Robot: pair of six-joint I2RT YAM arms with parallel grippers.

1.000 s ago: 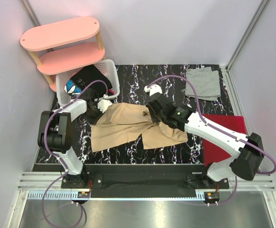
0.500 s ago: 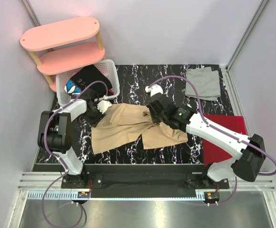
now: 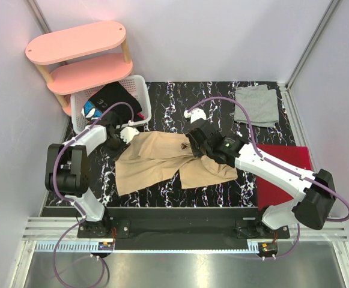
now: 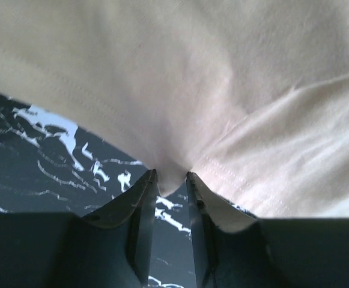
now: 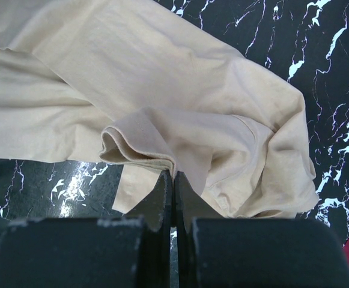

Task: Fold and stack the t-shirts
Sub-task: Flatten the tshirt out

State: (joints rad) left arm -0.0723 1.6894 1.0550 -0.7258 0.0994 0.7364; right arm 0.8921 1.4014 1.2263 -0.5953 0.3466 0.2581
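Black white-veined counter (image 3: 162,96) fills the floor of a pale-walled cell. A pink shelf (image 3: 75,42) stands at 11 o'clock, with a white basket (image 3: 144,102) of dark clothes just in front of it. The tan t-shirt (image 3: 156,159) lies rumpled across the middle of the counter. The grey t-shirt (image 3: 257,105) lies well apart at 1 o'clock, and a red folder (image 3: 294,155) sits at 3 o'clock under the right arm.

The left pincer (image 4: 171,177) is at the shirt's 10 o'clock corner. Its jaws stand narrowly apart, with a pucker of tan cloth drawn between the tips. Creases run into the gap, so it looks pinched, though only shallowly. The right pincer (image 5: 173,177) is pressed fully closed on a folded hem around the middle of the garment.

The step in hand appears to be spreading the tan shirt flat before any fold.

- Both grips should draw apart evenly, left toward 9 o'clock and right toward 3.
- They should stay low, so the cloth slides and does not billow.
- The left hold is thin, so a deeper bite before pulling would guard against the corner slipping out.
- The doubled layers under the right arm need tension to unroll, and a jerk would bunch them further.
- The left arm should keep off the basket, which sits just beside it.
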